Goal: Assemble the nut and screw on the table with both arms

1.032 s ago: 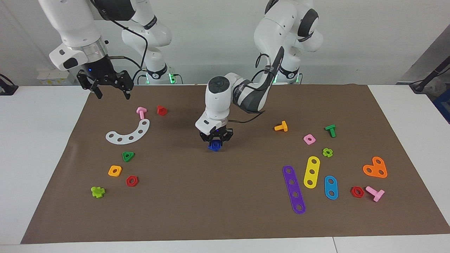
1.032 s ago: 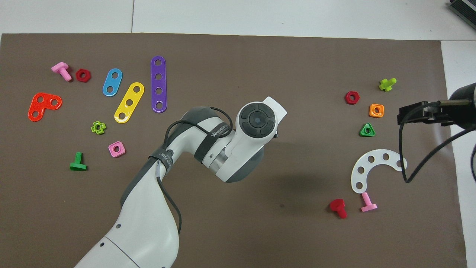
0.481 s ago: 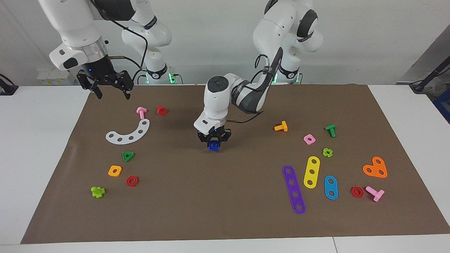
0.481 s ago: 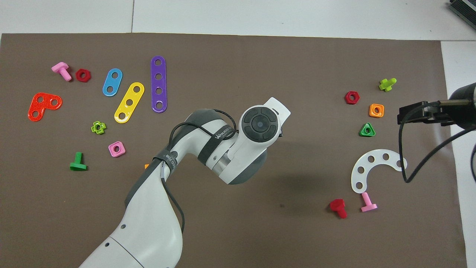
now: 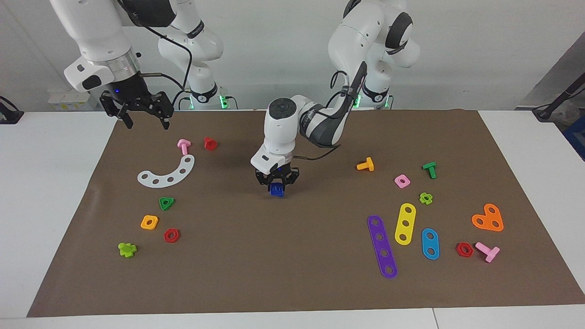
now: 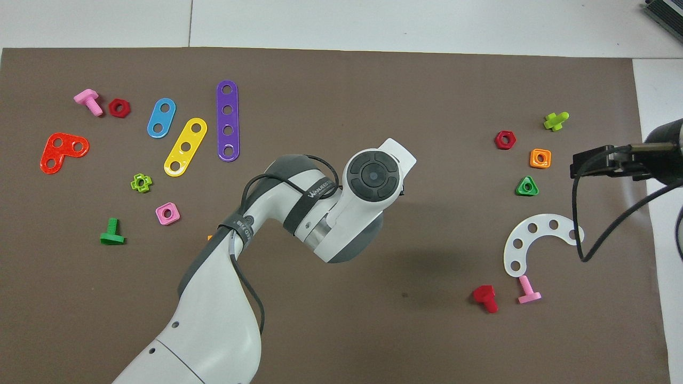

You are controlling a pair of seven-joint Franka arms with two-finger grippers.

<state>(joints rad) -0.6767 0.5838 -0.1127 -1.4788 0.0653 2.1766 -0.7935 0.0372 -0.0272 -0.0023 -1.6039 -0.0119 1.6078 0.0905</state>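
While our left gripper (image 5: pixel 277 183) is clenched on a dark blue piece (image 5: pixel 276 190), we cannot tell nut from screw. Our right gripper (image 5: pixel 144 119) waits released over the mat (image 5: pixel 292 283); a misaligned meeting could jam the thread.

My facing camera looks down across the table (image 5: pixel 59 151) at both arms; my overhead one shares the mat (image 6: pixel 341 330).

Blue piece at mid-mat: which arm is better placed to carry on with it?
Left. The left gripper is shut on the blue piece at mid-mat. The right gripper waits open over the mat's edge, holding nothing.
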